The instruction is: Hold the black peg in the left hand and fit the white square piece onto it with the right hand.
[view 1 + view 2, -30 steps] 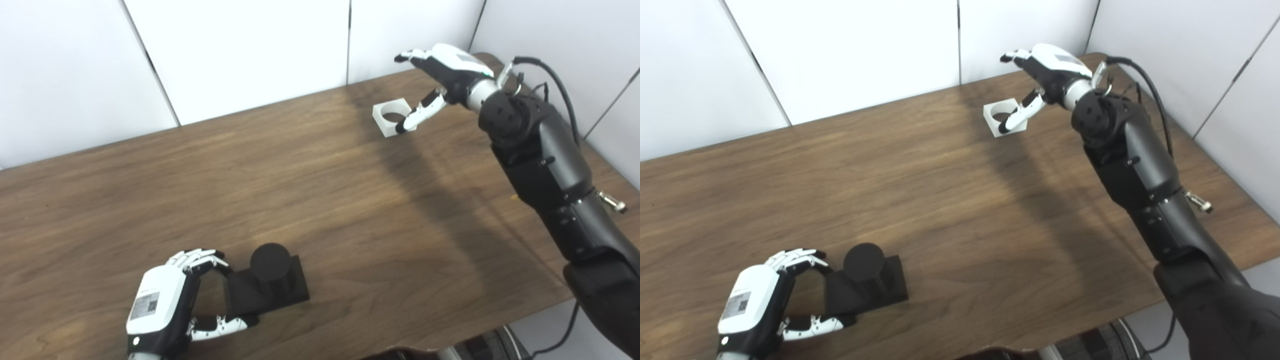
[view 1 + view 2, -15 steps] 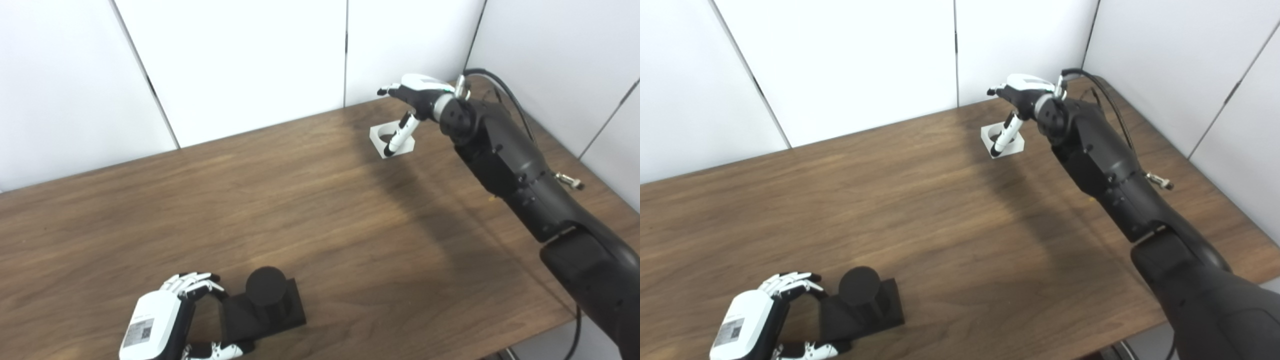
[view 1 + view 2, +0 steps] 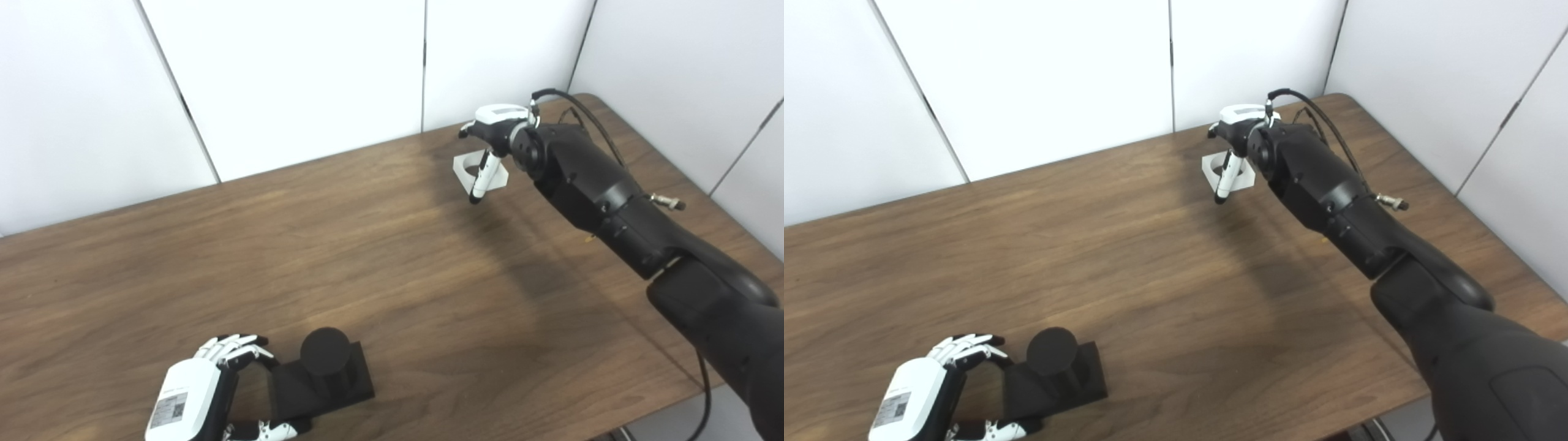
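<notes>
The black peg (image 3: 324,354) stands upright on its square black base (image 3: 346,387) near the table's front left. My left hand (image 3: 193,401) is curled around the base's left edge, fingers at its far corner and thumb at its near corner. The white square piece (image 3: 463,165), with a round hole, lies flat at the far right of the table. My right hand (image 3: 497,119) hovers over it, open. Its thumb (image 3: 479,182) points down across the piece's front edge and its fingers (image 3: 1213,130) reach behind. The piece is partly hidden.
The brown wooden table (image 3: 380,245) ends at white wall panels behind and to the right. Its front edge runs close below my left hand. My right forearm (image 3: 612,196) with a black cable crosses the table's right side.
The camera tilted between the earliest frames and later ones. My right hand has come down over the white piece and turned, its thumb now pointing down past the front edge. The left hand and peg have kept still.
</notes>
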Tool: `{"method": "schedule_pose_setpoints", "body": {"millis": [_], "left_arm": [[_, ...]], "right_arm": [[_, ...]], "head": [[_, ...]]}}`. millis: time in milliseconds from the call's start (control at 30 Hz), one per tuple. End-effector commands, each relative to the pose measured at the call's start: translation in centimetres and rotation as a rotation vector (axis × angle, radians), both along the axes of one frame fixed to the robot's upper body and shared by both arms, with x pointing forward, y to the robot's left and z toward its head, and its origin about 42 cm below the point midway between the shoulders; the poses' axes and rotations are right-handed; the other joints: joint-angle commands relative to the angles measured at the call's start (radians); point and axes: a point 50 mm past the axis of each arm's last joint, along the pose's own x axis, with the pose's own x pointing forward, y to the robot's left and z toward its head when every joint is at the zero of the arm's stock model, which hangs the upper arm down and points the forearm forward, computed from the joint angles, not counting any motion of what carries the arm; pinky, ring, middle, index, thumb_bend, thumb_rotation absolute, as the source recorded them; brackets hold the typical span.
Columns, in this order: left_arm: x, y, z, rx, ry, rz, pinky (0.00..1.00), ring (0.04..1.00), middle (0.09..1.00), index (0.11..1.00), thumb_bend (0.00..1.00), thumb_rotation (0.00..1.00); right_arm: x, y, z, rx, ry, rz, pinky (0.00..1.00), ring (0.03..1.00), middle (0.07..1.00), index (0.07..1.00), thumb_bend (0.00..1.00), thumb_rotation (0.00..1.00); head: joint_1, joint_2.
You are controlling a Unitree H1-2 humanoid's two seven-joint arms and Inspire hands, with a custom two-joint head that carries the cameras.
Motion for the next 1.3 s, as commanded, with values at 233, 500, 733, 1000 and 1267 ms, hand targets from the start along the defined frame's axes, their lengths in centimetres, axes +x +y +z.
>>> {"method": "schedule_pose_setpoints", "body": {"millis": [233,500,733,1000,1267], "left_arm": [[-1.0,1.1,-0.8,0.078,0.058,0.018,0.88,0.822,0.775,0.485,0.52,0.05],[-1.1,1.0,-0.5,0.072,0.056,0.018,0.87,0.817,0.77,0.485,0.52,0.05],[-1.1,1.0,-0.2,0.069,0.053,0.019,0.87,0.813,0.768,0.485,0.52,0.05],[-1.1,0.8,0.0,0.072,0.057,0.019,0.86,0.812,0.77,0.485,0.52,0.05],[-1.1,0.9,0.0,0.062,0.058,0.022,0.86,0.815,0.766,0.485,0.52,0.05]], "right_arm": [[1.0,-0.5,4.4,-0.096,-0.056,0.01,0.98,1.0,0.964,0.876,0.98,0.27],[0.9,-0.6,3.8,-0.142,-0.075,0.052,0.96,0.966,0.925,0.839,0.94,0.22],[0.9,-0.8,3.6,-0.156,-0.079,0.049,0.96,0.959,0.914,0.803,0.91,0.19],[0.5,-1.2,2.8,-0.166,-0.086,0.077,0.9,0.936,0.89,0.747,0.88,0.2],[0.1,-1.3,1.8,-0.176,-0.068,0.097,0.9,0.929,0.887,0.74,0.87,0.21]], "head": [[0.004,0.007],[0.011,0.012],[0.005,0.019],[0.01,0.023],[0.01,0.023]]}}
